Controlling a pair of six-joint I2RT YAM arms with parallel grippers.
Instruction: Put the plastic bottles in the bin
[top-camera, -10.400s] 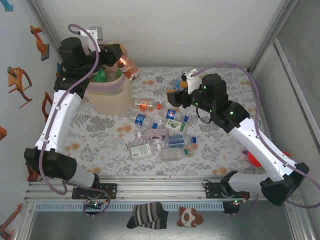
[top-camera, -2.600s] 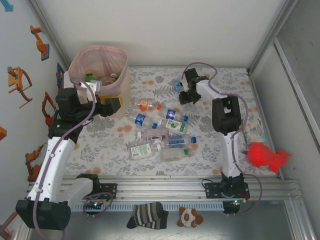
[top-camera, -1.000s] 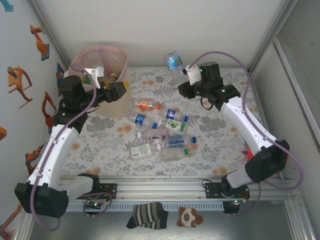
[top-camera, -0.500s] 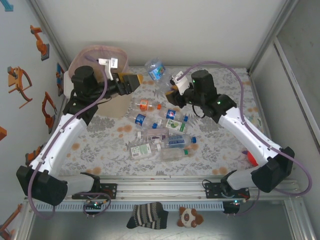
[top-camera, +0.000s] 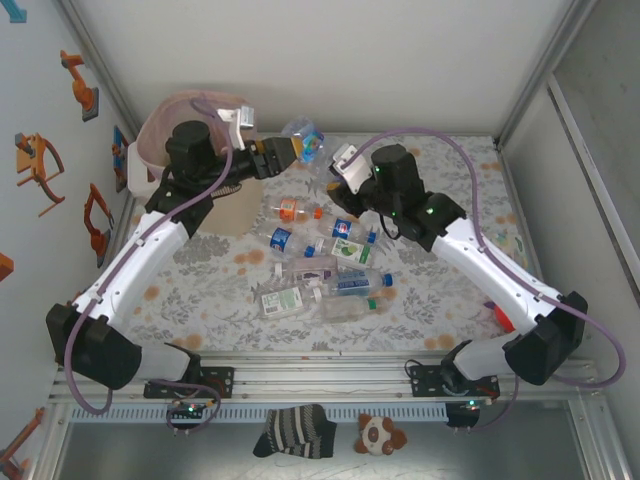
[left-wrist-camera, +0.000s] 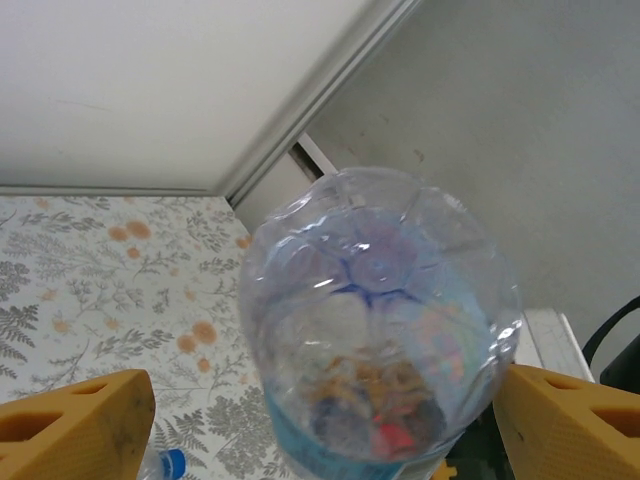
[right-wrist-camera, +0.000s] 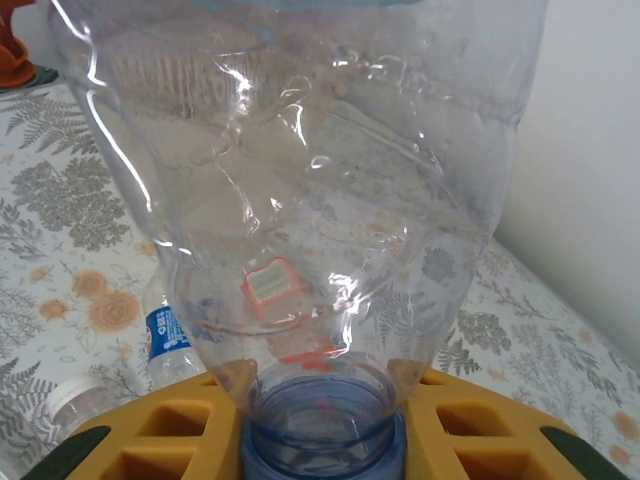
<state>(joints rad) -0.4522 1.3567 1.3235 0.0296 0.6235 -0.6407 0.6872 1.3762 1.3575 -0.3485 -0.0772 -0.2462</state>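
My right gripper (right-wrist-camera: 320, 425) is clamped shut on the neck of a clear bottle (right-wrist-camera: 300, 180), blue cap (right-wrist-camera: 318, 452) end toward my wrist, body sticking out past the fingertips; from above, right gripper (top-camera: 325, 160) holds that clear bottle (top-camera: 303, 140) in the air, tilted up and away from it toward my other arm; my left gripper (top-camera: 290, 152) is right at the bottle's far end, facing the right one, bottle between the two; left wrist view: the bottle's (left-wrist-camera: 380, 320) rounded base points straight at the camera, a blue label band lower down, sitting in the gap of my left gripper (left-wrist-camera: 320, 420); its jaws stand wide open, nothing gripped; one of its yellow fingers (left-wrist-camera: 75, 420) is well apart from the bottle, the other just beside it, contact there I cannot tell; bin (top-camera: 158, 120) with a pink bag (top-camera: 180, 100) liner is behind my left gripper, back past its wrist, partly covered by that arm; loose bottles (top-camera: 320, 270) lie in a cluster on the floral cloth (top-camera: 200, 260) below both grippers, toward my bases; one with a blue label (right-wrist-camera: 165, 335) shows under the right gripper, beside the held bottle's shoulder.
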